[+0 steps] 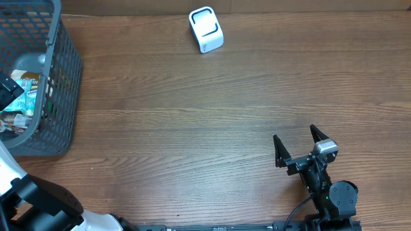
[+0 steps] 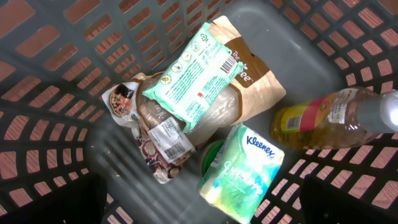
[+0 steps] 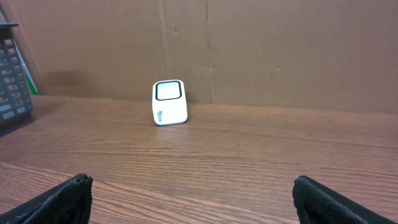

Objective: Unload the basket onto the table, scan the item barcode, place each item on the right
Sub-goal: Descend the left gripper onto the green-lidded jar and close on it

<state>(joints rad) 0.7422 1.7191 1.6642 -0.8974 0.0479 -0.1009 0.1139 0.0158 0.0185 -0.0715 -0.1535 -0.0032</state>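
Note:
Several items lie in the grey basket (image 2: 56,93): a mint-green wipes pack (image 2: 193,74) on a brown bag (image 2: 252,84), a Kleenex pack (image 2: 245,171), an oil bottle (image 2: 329,118) and a clear packet with a white barcode label (image 2: 168,138). My left gripper (image 2: 205,208) hangs open above them, its dark fingers (image 2: 65,199) at the frame's bottom corners, touching nothing. The white barcode scanner (image 1: 206,29) stands at the table's far edge. My right gripper (image 1: 295,135) is open and empty near the front right, facing the scanner (image 3: 169,102).
The basket (image 1: 61,77) stands at the table's left edge, its wall high around the left gripper (image 1: 11,92). A brown cardboard wall (image 3: 280,50) rises behind the scanner. Bare wooden tabletop (image 1: 192,128) lies between basket, scanner and right arm.

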